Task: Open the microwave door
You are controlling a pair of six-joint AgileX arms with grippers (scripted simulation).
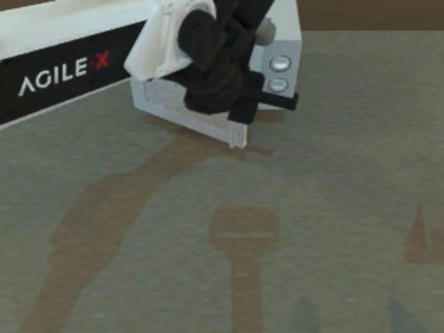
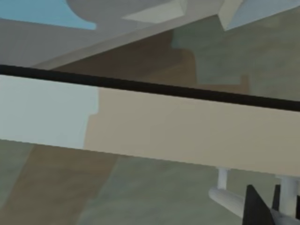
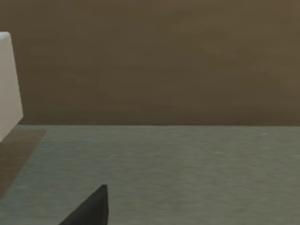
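The white microwave (image 1: 286, 43) stands at the table's far middle, its two silver knobs (image 1: 279, 73) showing to the right of my left arm. The microwave door (image 1: 208, 123) is swung partly out from the front, its free edge pointing toward the table's front. My left gripper (image 1: 251, 104) hangs over that free edge. In the left wrist view the left gripper (image 2: 266, 202) is shut on the door's white bar handle (image 2: 229, 199), below the broad door panel (image 2: 187, 131). My right gripper (image 3: 93, 208) is parked, out of the top view, with the microwave's (image 3: 7, 84) white corner off to one side.
My left arm's white link with its black lettered plate (image 1: 62, 69) crosses the far left of the table (image 1: 333, 208). Brown arm shadows lie across the olive tabletop. A brown wall (image 3: 164, 61) rises behind the table's far edge.
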